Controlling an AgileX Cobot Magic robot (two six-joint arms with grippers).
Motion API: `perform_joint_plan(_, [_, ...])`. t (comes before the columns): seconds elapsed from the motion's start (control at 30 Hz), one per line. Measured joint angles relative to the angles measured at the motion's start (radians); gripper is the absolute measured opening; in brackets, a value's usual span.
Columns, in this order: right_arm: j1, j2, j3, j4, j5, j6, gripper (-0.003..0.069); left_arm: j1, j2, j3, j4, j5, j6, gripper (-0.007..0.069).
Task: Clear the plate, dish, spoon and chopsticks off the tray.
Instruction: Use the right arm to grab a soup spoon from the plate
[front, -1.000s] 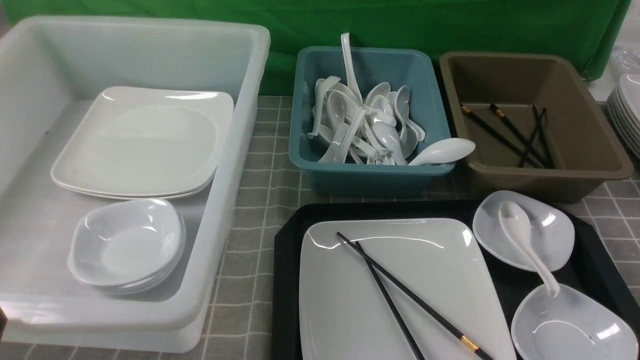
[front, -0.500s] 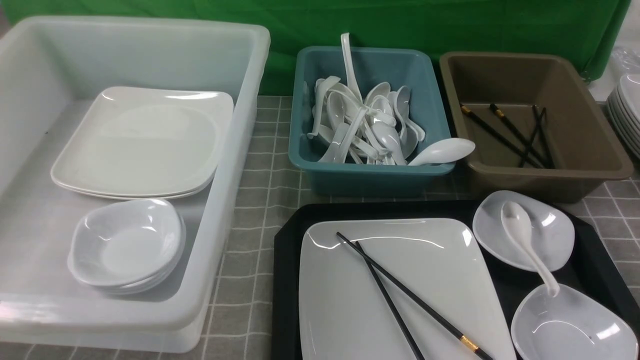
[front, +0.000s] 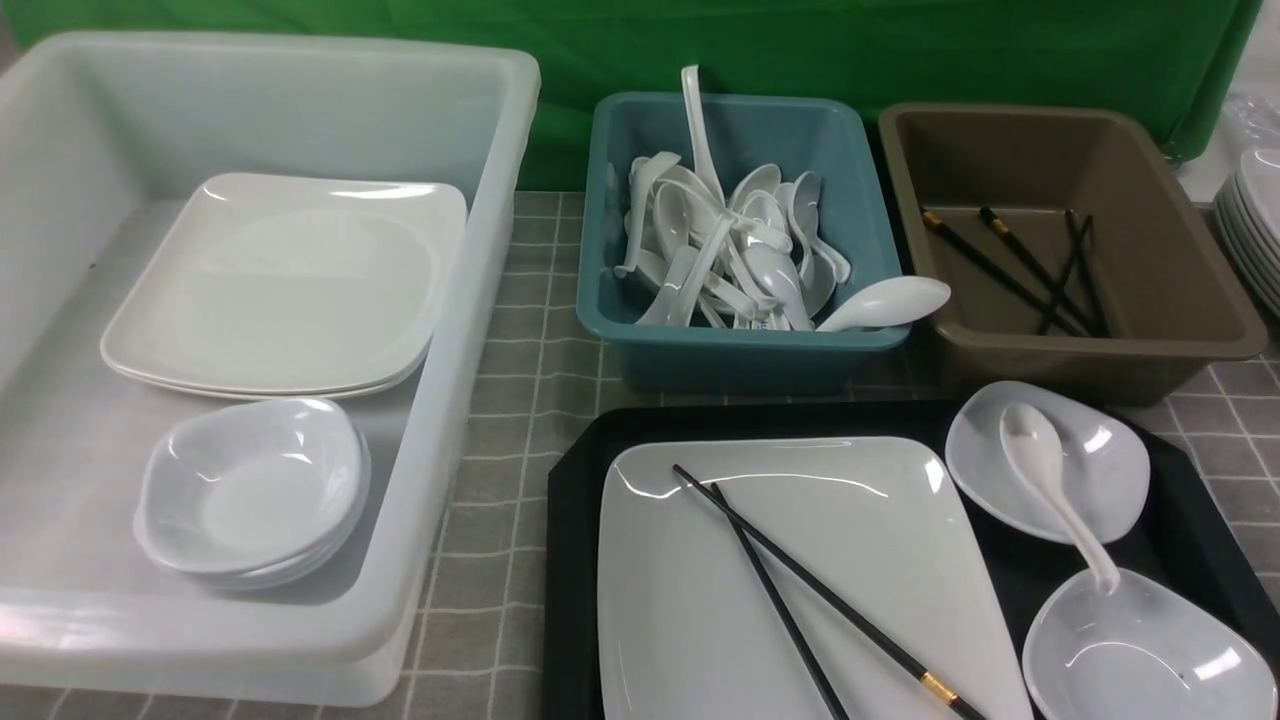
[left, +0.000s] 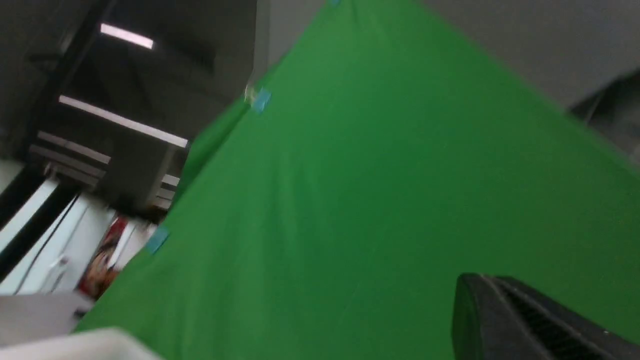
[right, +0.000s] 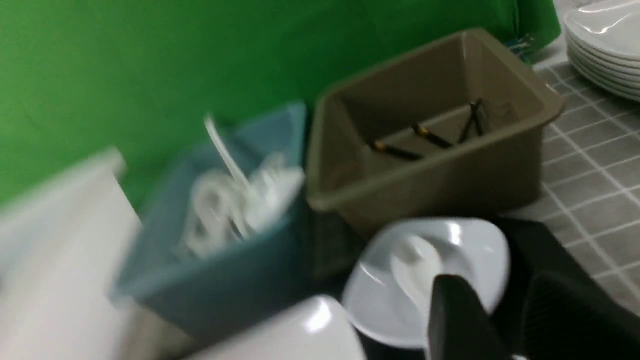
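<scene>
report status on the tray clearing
left pincer shut, facing green backdrop. right pincer open, aimed at the spoon. plate, chopsticks, spoon, far dish, near dish all on tray. nothing blocking seen.

Even overhead light streaks glare across the plate (front: 850, 530); the front view is sharp; both wrist views smear with motion blur.

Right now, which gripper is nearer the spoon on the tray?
Right. The right gripper hovers well above and short of the spoon; the left gripper faces only the green backdrop, away from it.
</scene>
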Motion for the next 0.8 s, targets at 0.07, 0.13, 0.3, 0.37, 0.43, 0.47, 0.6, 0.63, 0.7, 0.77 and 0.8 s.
perform_joint_plan(0.07, [0.0,0.0,0.0,0.011,-0.072,0.073,0.0238,0.0,0.001,-0.05,-0.005,-0.009,-0.08,0.0002])
perform_joint_plan(0.13, [0.0,0.0,0.0,0.015,-0.097,0.098,0.0238,0.0,0.019,-0.135,0.0,0.055,-0.114,0.0002])
perform_joint_plan(0.3, [0.001,0.0,-0.002,0.019,-0.253,0.123,0.0235,0.0,0.218,-0.535,0.19,0.536,-0.145,0.0002])
perform_joint_plan(0.37, [0.01,0.004,-0.038,-0.005,-0.227,0.129,0.0214,0.0,0.332,-0.671,0.223,0.726,-0.125,0.0002])
perform_joint_plan(0.43, [0.036,0.04,-0.151,-0.088,-0.099,0.132,0.0163,0.0,0.47,-0.824,0.21,0.957,-0.041,0.0002])
perform_joint_plan(0.47, [0.056,0.085,-0.24,-0.131,0.003,0.125,0.0125,0.0,0.541,-0.9,0.175,1.088,0.03,0.0002])
perform_joint_plan(0.6, [0.131,0.299,-0.541,-0.207,0.344,-0.007,0.0038,0.0,0.81,-1.058,0.032,1.417,0.23,0.0002])
perform_joint_plan(0.63, [0.14,0.327,-0.556,-0.208,0.384,-0.025,0.0034,0.0,0.823,-1.058,0.032,1.417,0.238,0.0002])
perform_joint_plan(0.7, [0.207,0.52,-0.743,-0.218,0.652,-0.142,0.0022,-0.004,0.99,-1.084,-0.019,1.541,0.328,0.0002])
perform_joint_plan(0.77, [0.243,0.636,-0.835,-0.221,0.797,-0.204,0.0022,-0.022,1.06,-1.084,-0.004,1.565,0.342,0.0])
perform_joint_plan(0.8, [0.265,0.696,-0.875,-0.224,0.864,-0.238,0.0022,-0.047,1.101,-1.084,0.012,1.573,0.349,0.0])
